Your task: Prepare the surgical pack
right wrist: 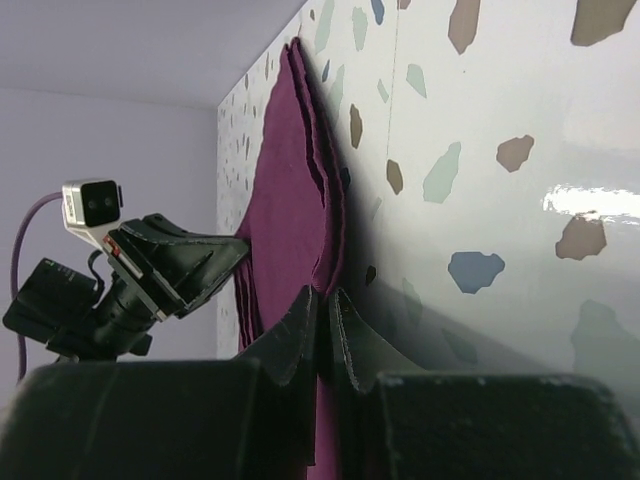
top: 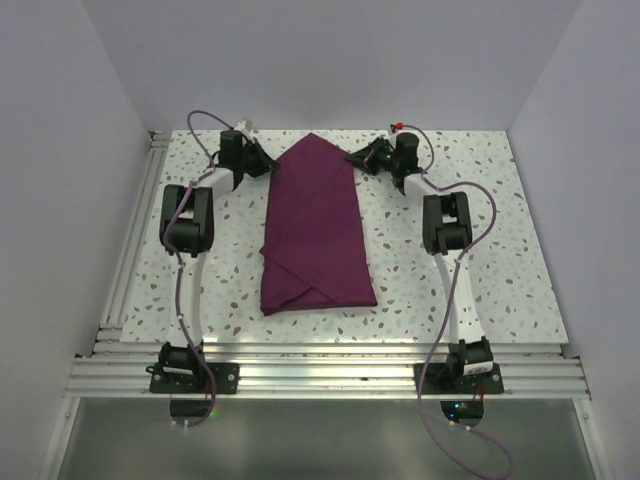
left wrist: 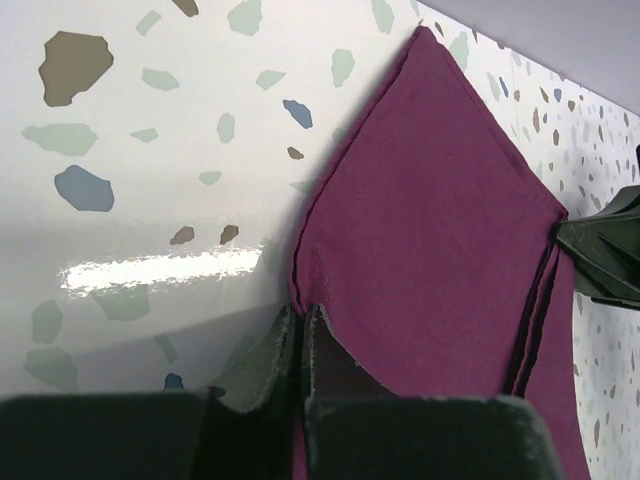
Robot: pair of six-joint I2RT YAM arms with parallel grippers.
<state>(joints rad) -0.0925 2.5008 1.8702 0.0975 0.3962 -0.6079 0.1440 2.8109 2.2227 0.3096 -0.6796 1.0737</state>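
Observation:
The surgical pack is a deep purple cloth folded into a long bundle in the middle of the table, with its far end tapering to a point. My left gripper sits at the cloth's far left edge. In the left wrist view, this gripper is shut on the cloth edge. My right gripper sits at the far right edge. In the right wrist view, it is shut on the layered cloth edge. Each wrist view shows the other gripper across the cloth.
The speckled white table lies on both sides of the cloth. A metal rail frame runs along the left and near edges. Grey walls close off the back and sides. Purple cables loop beside both arms.

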